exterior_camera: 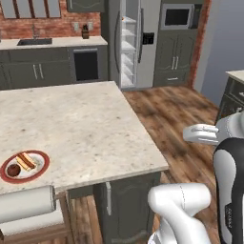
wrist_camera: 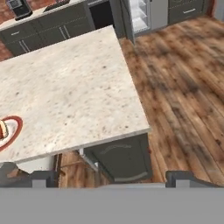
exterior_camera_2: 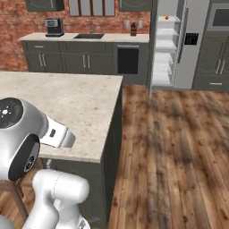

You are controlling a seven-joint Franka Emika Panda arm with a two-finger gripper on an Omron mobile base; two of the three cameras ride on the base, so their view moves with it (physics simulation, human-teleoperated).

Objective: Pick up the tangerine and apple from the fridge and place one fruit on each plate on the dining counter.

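Tangerine (exterior_camera_2: 167,18) sits at 1 o'clock on the open fridge (exterior_camera_2: 179,44) top shelf, far from the empty, wide-open gripper (wrist_camera: 111,177); a long drive risks clipping the dining counter (exterior_camera_2: 80,107).

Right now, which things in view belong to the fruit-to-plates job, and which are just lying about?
Job:
- fridge, door open
- tangerine on its top shelf
- plate holding the apple
- dining counter

Lying about:
- coffee machine
- sink
- food strips beside the apple
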